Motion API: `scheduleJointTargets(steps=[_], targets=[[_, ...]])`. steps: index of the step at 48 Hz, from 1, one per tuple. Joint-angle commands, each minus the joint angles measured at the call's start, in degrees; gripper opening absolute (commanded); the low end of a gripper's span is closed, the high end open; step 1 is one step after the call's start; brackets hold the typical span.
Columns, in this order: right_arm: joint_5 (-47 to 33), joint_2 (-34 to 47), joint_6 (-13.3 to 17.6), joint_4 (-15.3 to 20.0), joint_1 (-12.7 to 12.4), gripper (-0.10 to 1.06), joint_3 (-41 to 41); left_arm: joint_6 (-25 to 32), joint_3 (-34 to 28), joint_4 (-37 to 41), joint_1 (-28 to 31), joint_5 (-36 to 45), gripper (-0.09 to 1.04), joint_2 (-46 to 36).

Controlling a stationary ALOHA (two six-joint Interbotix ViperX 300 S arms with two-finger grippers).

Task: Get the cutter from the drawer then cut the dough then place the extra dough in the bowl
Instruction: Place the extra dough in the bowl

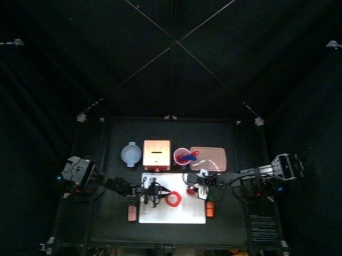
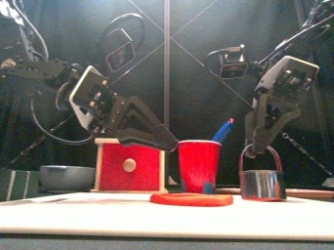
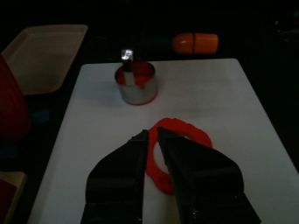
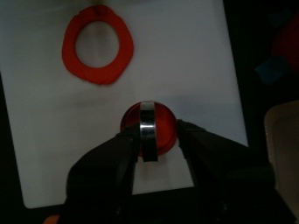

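Careful, ring [image 2: 192, 199] grab could flop
Your right gripper [image 4: 156, 131] is clamped on the cutter [image 2: 264, 184]; left gripper [image 3: 155, 136] is barely apart, so you may shove the ring, not pinch it.

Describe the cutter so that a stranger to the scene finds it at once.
Find the big white board. On it, right of the flat red dough ring seen from the front, the cutter stands under the right gripper. It alone is shiny metal, with a flat strap handle.
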Motion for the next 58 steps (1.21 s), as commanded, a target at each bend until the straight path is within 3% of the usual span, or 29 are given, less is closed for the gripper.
scheduleJointTargets(steps=[1, 33, 58], targets=[[-0.62, -1.05, -0.26, 0.44, -0.53, 0.8, -1.58, 0.0, -2.02, 1.67, 0.97, 2.46, 0.67, -0.44], [-1.76, -2.37, -0.35, 0.53, -0.35, 0.81, -4.04, 0.0, -11.51, 12.66, 7.29, 20.92, 0.73, 5.1], [-2.2, -2.37, -0.35, 0.62, -0.18, 0.81, -3.69, -0.26, -13.36, 13.01, 8.26, 29.97, 0.7, 6.5]])
